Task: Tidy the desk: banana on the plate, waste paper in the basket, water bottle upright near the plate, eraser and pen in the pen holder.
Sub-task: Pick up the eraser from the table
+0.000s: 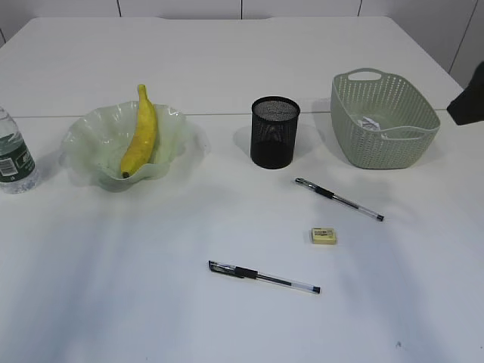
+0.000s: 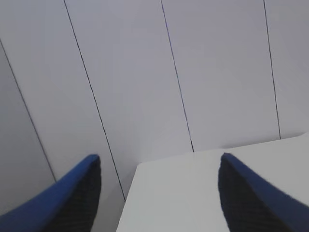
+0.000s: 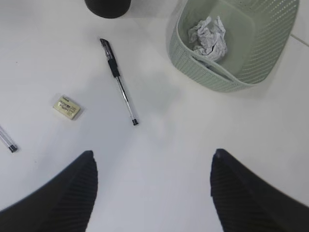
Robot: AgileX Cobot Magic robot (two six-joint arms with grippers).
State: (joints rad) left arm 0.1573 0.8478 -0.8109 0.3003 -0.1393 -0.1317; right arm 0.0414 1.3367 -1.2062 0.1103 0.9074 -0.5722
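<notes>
What is left for me is the small stuff. The eraser (image 1: 324,236) lies flat on the white surface (image 1: 113,302), right of centre, between the two pens. I judge it light, slightly rubbery and easy to pinch, so I would close on its long sides from straight above. The far pen (image 1: 339,200) lies slanted just beyond it; the near pen (image 1: 264,277) lies closer to me and left. Both look thin, stiff and smooth, likely to roll or slip, so I would take each at the dark rubber sleeve near its cap end.

The black mesh pen holder (image 1: 275,131) stands upright at centre; I cannot see into it well, but it looks empty. The green basket (image 1: 385,118) on the far right already holds the crumpled paper (image 3: 208,36). The banana (image 1: 141,134) lies in the ruffled green plate (image 1: 79,151) on the left, and the water bottle (image 1: 13,157) stands upright just left of that, cut off by the frame edge.

My right hand (image 3: 152,186) hangs spread and empty above the surface near the far pen. My left hand (image 2: 158,191) is likewise spread and empty, pointed at the wall past the surface's edge.
</notes>
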